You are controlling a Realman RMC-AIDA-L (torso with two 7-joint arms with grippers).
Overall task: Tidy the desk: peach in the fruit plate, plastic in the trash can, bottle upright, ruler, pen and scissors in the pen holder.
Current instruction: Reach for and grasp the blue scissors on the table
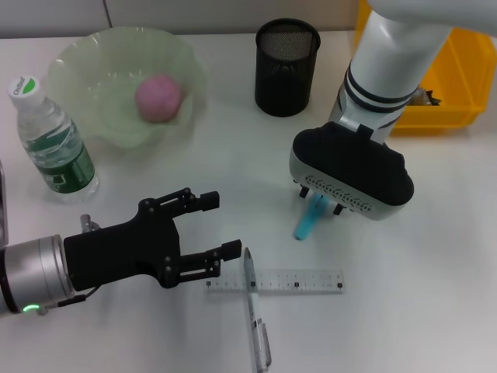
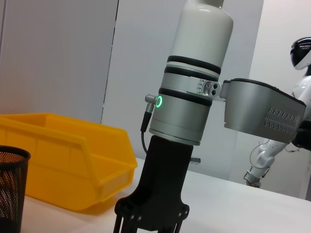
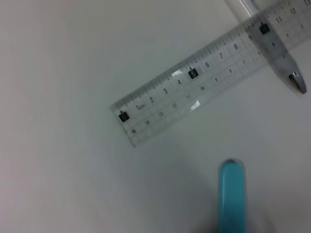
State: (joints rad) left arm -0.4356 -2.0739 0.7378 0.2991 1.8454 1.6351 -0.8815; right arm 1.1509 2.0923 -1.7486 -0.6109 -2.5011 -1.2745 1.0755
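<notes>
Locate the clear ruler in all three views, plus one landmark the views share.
Head view: ruler lies flat on the table near the bottom centre, between the left hand and the right hand.
Left wrist view: not in it.
Right wrist view: ruler runs diagonally across the upper half.
Shared landmark: the pen crossing the ruler, seen in the head and right wrist views.
</notes>
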